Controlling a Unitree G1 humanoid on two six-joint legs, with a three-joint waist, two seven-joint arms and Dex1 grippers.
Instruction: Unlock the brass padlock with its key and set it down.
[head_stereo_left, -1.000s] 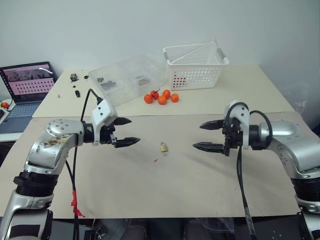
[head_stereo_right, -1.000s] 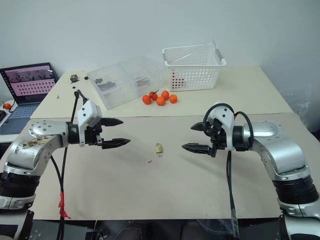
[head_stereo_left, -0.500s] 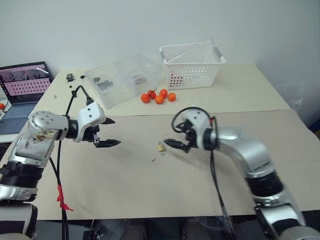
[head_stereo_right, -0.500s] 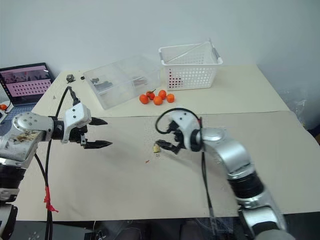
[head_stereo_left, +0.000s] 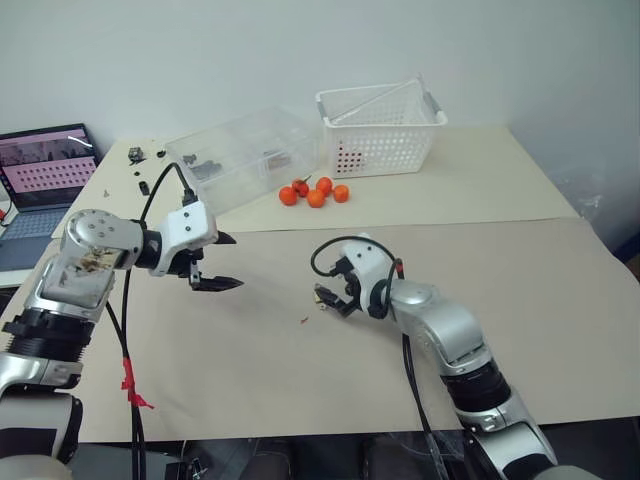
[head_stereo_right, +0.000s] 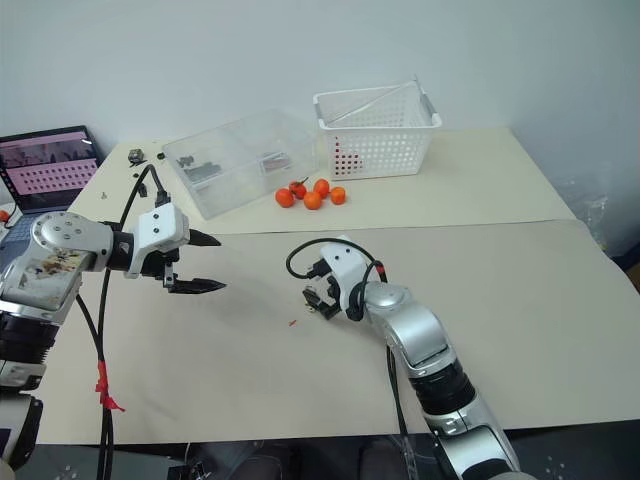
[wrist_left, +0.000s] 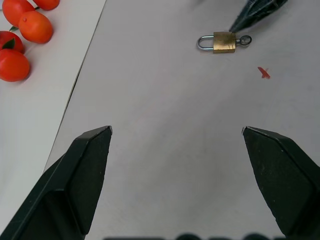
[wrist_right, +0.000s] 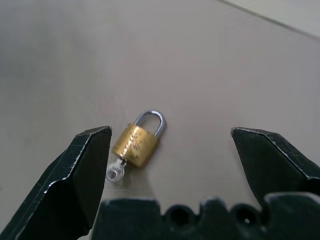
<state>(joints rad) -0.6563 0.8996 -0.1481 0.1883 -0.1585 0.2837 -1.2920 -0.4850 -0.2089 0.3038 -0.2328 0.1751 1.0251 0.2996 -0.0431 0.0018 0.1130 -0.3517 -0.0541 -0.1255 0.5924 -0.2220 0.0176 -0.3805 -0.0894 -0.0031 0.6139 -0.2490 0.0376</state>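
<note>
The table (head_stereo_left: 520, 300), covered in beige sheeting, carries most items in the scene. At its far edge stands a white perforated basket (head_stereo_left: 383, 132), and beside it, toward the robot's left, a clear plastic compartment box (head_stereo_left: 245, 158) holding small dark parts. A group of orange fruits (head_stereo_left: 315, 192) lies in front of these two containers. An open laptop (head_stereo_left: 42, 165) with a pink screen sits on a lower surface at the far left; no writing on it can be read.

The left gripper (head_stereo_left: 222, 262) hangs above the table on the robot's left, well apart from the lock, its two black fingers (wrist_left: 82, 170) spread wide with nothing between them. The right gripper (head_stereo_left: 327, 296) is lowered at the table's centre, its fingers (wrist_right: 85, 165) likewise spread wide and empty, one fingertip just beside the lock's key end; contact cannot be judged.

The brass padlock (wrist_right: 136, 145) lies flat on the sheeting near the table's centre, between the right gripper's open fingers. Its long axis runs from key to shackle: the silvery shackle (wrist_right: 151, 121), seated in the body, points away from the right wrist camera, and the key (wrist_right: 115, 172) projects from the opposite end. No brand mark is legible on the body. A small red fleck (wrist_left: 264, 73) lies near the padlock.
</note>
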